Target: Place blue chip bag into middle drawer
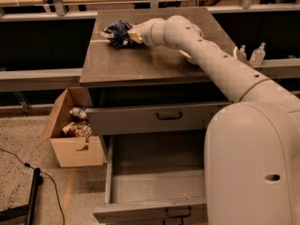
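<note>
1. One blue chip bag (116,33) lies crumpled near the far left corner of the desk (140,64), the end effector (134,33) right against it — whether it has closed on the foil cannot be told
2. Risk: a shallow hold on slick foil could let the bag slip off the desk edge toward the cardboard box (75,146)
3. The middle drawer (154,189) stands open well below — too early a release could land the bag on the upper drawer front (154,118) instead

access to the open middle drawer (154,189)
reachable from above; upper drawer front (140,121) overhangs its rear, cardboard box (77,149) stands just left; gripper (132,33) on cabinet top (140,64), at blue chip bag (116,32).
</note>
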`<state>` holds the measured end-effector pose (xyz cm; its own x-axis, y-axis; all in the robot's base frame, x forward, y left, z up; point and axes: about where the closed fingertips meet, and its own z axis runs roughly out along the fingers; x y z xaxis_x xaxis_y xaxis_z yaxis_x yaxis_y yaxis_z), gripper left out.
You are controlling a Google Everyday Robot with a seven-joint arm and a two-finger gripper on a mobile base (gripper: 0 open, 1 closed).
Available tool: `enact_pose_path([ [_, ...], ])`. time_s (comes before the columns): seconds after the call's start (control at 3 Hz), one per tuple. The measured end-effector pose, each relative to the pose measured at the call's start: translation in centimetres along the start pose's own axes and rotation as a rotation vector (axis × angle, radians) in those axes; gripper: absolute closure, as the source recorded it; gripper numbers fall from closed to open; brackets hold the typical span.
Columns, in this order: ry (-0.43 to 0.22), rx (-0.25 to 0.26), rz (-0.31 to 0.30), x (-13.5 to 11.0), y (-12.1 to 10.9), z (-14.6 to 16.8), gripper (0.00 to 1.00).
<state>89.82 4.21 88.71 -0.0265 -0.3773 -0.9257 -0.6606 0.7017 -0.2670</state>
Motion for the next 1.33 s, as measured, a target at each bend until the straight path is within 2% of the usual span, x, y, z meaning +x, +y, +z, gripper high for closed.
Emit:
enact_pose_path([
  [0.33, -0.013, 0.005, 0.007, -0.1, -0.6, -0.8, 1.00],
  [0.67, -0.076, 0.003, 0.020, -2.0, -1.7, -4.3, 1.00],
  [1.0, -0.173, -0.035, 0.012, -5.0, -3.0, -11.8, 1.00],
  [1.33, -0.260, -0.157, 0.001, -6.0, -1.5, -20.1, 1.00],
])
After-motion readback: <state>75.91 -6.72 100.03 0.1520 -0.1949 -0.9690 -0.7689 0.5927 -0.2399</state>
